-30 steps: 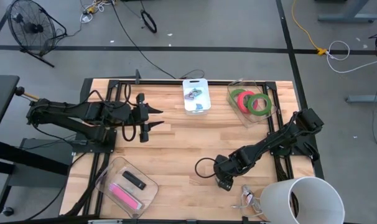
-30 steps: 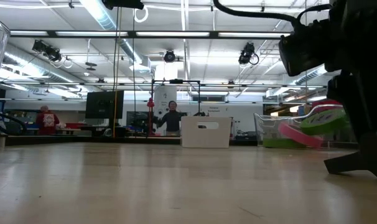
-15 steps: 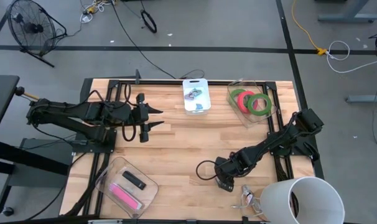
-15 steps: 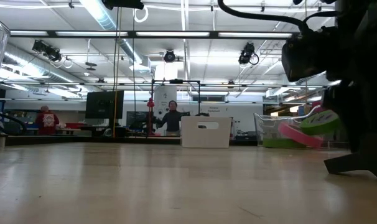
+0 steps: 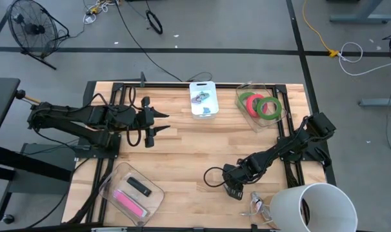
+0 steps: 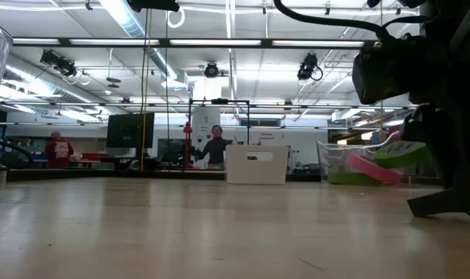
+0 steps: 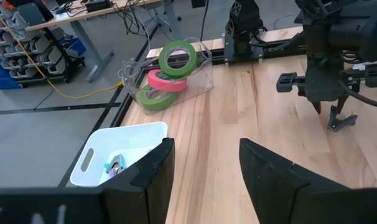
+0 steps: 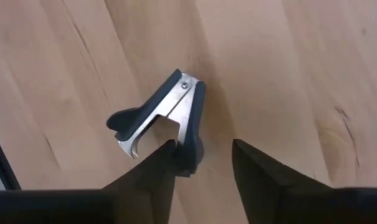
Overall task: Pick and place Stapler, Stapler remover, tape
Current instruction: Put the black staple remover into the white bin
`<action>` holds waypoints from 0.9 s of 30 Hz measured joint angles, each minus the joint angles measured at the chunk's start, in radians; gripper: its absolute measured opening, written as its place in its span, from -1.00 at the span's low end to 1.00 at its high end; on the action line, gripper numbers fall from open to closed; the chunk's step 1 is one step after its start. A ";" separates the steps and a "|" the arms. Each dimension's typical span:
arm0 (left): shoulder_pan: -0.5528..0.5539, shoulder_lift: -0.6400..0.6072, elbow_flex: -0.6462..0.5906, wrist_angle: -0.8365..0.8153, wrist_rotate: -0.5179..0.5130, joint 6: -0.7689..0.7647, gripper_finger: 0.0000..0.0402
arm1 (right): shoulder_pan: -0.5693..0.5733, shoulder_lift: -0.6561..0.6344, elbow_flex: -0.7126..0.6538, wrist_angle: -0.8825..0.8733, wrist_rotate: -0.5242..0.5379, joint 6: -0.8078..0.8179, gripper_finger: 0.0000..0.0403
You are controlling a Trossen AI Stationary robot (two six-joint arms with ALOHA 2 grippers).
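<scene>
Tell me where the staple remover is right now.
The black and silver claw-shaped staple remover lies on the wooden table near its front right edge, directly in front of the right end effector, beside the large white cylinder.

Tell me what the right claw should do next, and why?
Probably keep closing. The right gripper is down over the staple remover on the wooden table; one finger touches its open end and the other stands beside it with a gap, so it looks not yet gripped. The left gripper waits, open, over the table's far left.
</scene>
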 joint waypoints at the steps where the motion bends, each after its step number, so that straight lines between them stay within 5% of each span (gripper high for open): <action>1: 0.000 0.000 0.000 0.000 0.000 0.000 -0.09 | 0.000 0.000 0.000 0.006 -0.001 -0.001 -0.25; 17: 0.000 0.000 0.000 0.000 0.000 0.002 -0.09 | 0.000 -0.002 0.000 0.019 -0.057 -0.006 -0.95; 27: 0.000 0.000 0.000 0.000 0.000 0.002 -0.09 | -0.002 -0.001 0.000 0.051 -0.074 -0.002 -1.00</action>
